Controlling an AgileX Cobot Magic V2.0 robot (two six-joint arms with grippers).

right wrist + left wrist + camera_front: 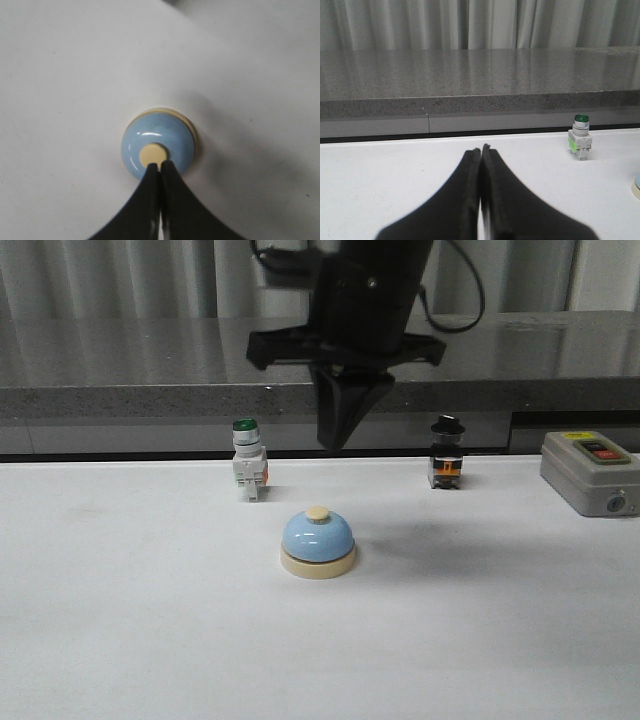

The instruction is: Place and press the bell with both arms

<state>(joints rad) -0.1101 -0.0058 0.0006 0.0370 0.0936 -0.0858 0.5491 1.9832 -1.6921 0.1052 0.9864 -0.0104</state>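
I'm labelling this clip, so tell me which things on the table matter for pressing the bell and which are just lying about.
In the job:
light-blue domed bell with cream knob
right gripper, shut above the knob
left gripper, shut

Lying about:
green-capped white push-button switch
black-capped switch
grey control box

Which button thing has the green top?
The white switch standing left of the bell has the green cap; the other switch, on the right, wears a black one.
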